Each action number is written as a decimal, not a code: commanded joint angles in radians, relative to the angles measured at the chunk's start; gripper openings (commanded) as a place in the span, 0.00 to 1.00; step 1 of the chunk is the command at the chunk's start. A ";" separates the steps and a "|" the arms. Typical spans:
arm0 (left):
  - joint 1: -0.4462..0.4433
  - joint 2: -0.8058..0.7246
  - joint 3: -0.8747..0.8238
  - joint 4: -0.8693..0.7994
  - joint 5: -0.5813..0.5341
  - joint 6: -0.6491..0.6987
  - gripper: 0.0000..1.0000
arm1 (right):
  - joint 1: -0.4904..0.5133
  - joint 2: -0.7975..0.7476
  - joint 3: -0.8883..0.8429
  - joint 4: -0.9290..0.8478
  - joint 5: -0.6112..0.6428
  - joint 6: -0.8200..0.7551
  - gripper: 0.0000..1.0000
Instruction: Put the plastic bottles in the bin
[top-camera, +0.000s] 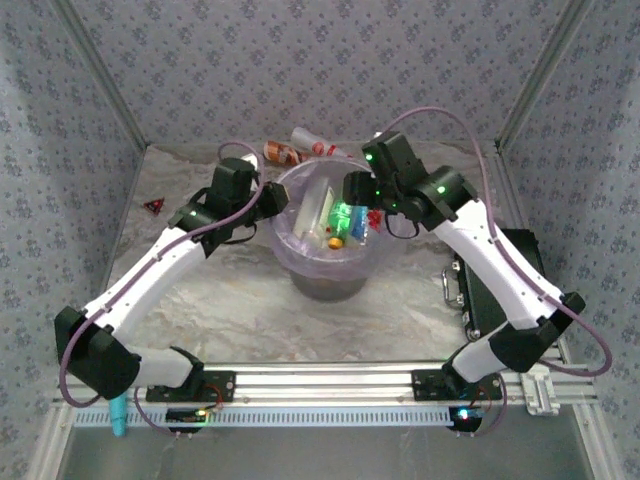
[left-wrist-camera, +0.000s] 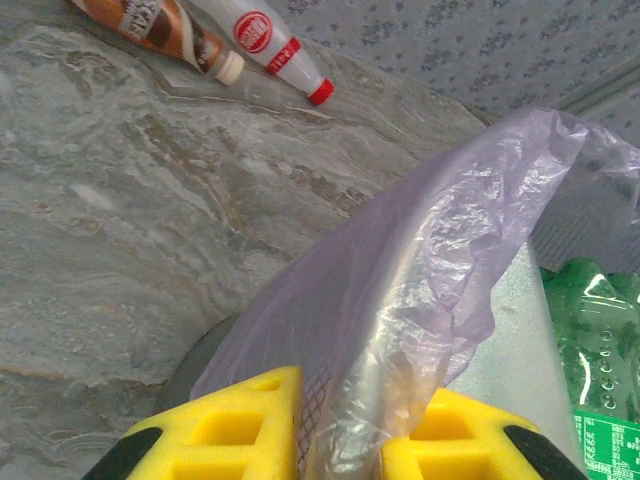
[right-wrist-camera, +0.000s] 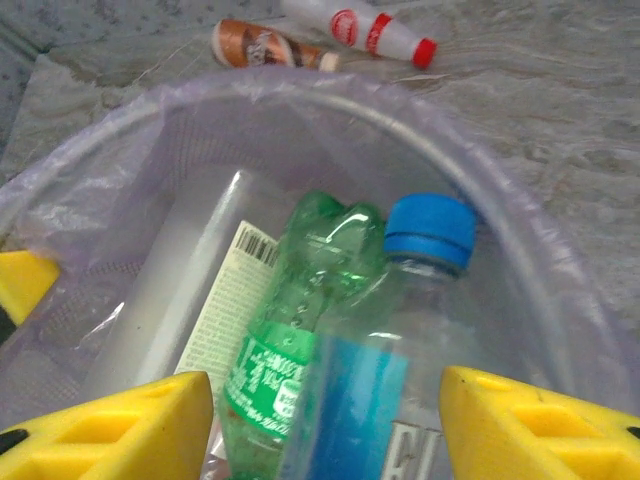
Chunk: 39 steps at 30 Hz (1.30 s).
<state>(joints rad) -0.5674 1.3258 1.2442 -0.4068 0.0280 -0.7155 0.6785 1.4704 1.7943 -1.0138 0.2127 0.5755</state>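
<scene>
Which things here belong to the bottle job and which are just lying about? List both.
Job: bin; blue-capped bottle and green bottle inside it; brown-labelled bottle and red-capped white bottle on the table behind it.
Lying about: red triangle; light blue stick; black case.

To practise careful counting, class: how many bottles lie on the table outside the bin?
2. A brown-labelled bottle and a white bottle with a red cap lie side by side on the table behind the bin. Others may be hidden.
</scene>
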 joint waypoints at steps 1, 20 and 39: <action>-0.038 0.037 0.042 0.018 0.061 0.008 0.22 | -0.053 -0.090 -0.008 -0.045 -0.002 -0.019 0.65; -0.197 0.362 0.350 -0.038 0.166 0.168 0.29 | -0.807 -0.429 -0.405 -0.017 -0.781 -0.080 0.77; -0.155 0.363 0.552 -0.054 0.138 0.264 1.00 | -0.887 -0.476 -0.458 0.061 -0.776 -0.076 0.75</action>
<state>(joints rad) -0.7429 1.7424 1.7519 -0.4744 0.1860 -0.4786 -0.2016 1.0039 1.3396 -0.9745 -0.5663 0.5076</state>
